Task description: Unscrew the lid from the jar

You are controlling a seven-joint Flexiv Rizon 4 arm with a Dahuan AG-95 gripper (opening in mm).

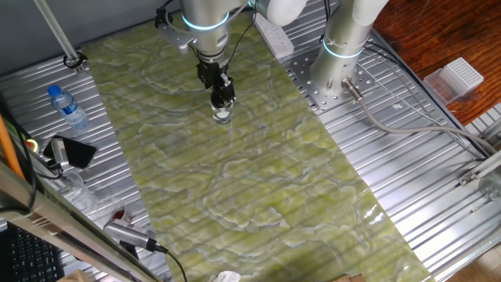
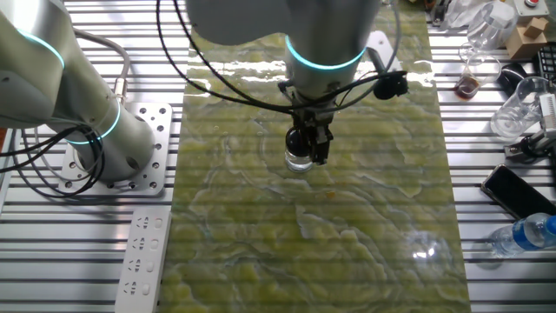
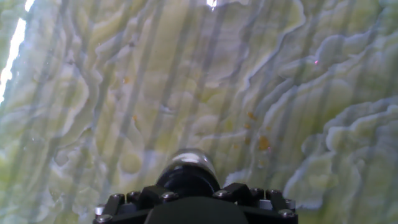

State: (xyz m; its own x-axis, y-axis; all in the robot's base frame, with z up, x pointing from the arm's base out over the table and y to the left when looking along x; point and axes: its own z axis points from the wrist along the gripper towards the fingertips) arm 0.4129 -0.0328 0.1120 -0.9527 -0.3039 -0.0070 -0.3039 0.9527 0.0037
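Observation:
The small clear jar (image 1: 222,116) is held upright above the green marbled mat, in the far middle of one fixed view. It also shows in the other fixed view (image 2: 299,162). The black lid (image 3: 188,180) sits on top of it, between my fingers. My gripper (image 1: 222,95) comes straight down over the jar and is shut on the lid; it also shows in the other fixed view (image 2: 307,142). In the hand view the gripper (image 3: 189,190) fills the bottom edge, with the lid's dark round top and a sliver of glass rim (image 3: 189,155) beyond it.
A blue-capped plastic bottle (image 1: 67,108) stands on the metal table at the left, near a black phone (image 1: 72,152). A white power strip (image 1: 274,35) lies at the back. A second arm's base (image 1: 338,74) stands at the right. Glasses and clutter (image 2: 512,104) sit beside the mat.

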